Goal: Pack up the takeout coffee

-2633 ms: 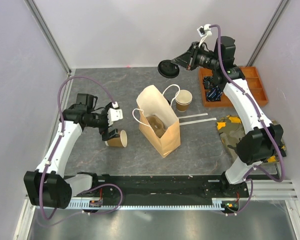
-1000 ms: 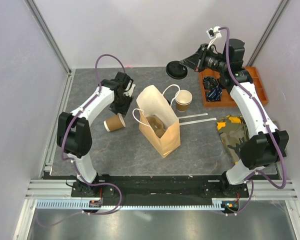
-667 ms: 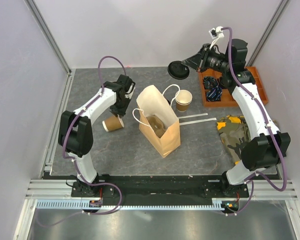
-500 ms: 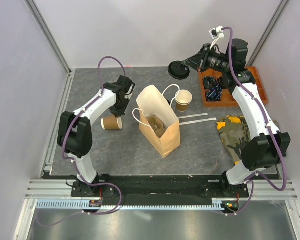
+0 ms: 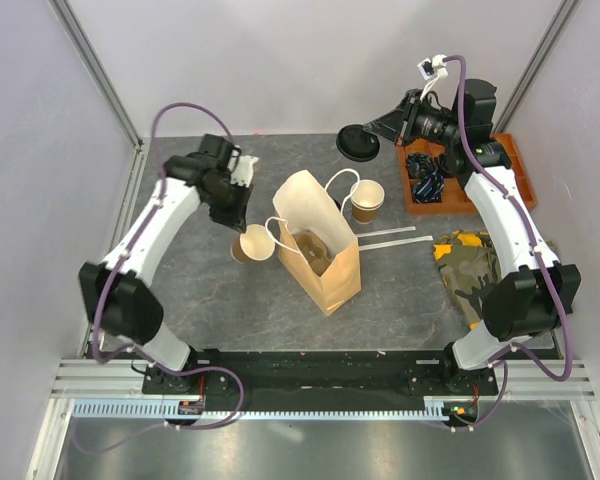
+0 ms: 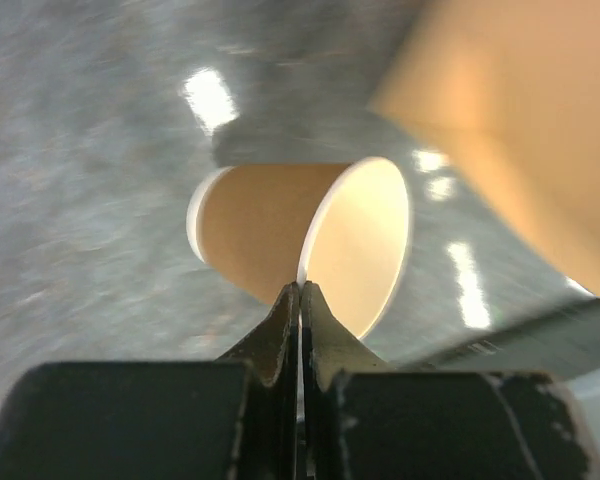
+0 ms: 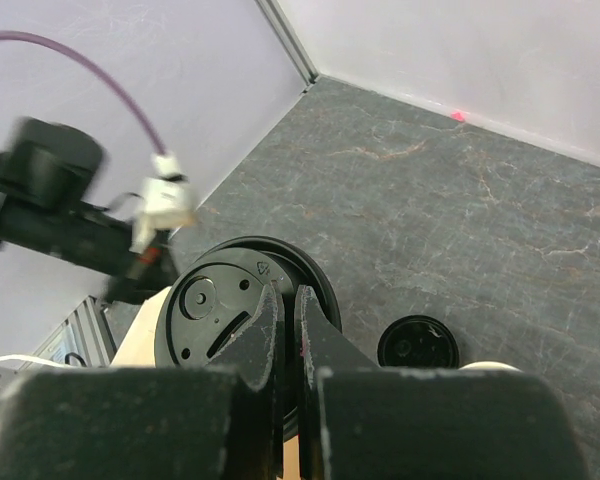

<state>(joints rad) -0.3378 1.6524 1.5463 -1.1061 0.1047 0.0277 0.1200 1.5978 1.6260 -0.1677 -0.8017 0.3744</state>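
A tan paper cup (image 5: 252,244) with a white inside hangs tilted just left of the paper bag, and my left gripper (image 5: 242,230) is shut on its rim. In the left wrist view the fingers (image 6: 300,292) pinch the thin white rim of this cup (image 6: 270,230), its mouth turned toward the bag. My right gripper (image 5: 372,135) is shut on the edge of a black lid (image 5: 357,143), held in the air at the back. The right wrist view shows that lid's flat face between the jaws of the right gripper (image 7: 286,296). A second cup (image 5: 367,200) stands upright behind the bag. Another black lid (image 7: 418,343) lies on the table.
The tall tan bag (image 5: 318,245) with white handles stands open mid-table, a brown carrier (image 5: 310,250) inside it. An orange tray (image 5: 500,165) with dark items sits at the back right, a camouflage cloth (image 5: 465,262) in front of it. White strips (image 5: 390,238) lie right of the bag.
The left gripper closed on the rim of the cup that lay on its side, and carried it rightward up against the bag. The right arm with its lid has barely moved.
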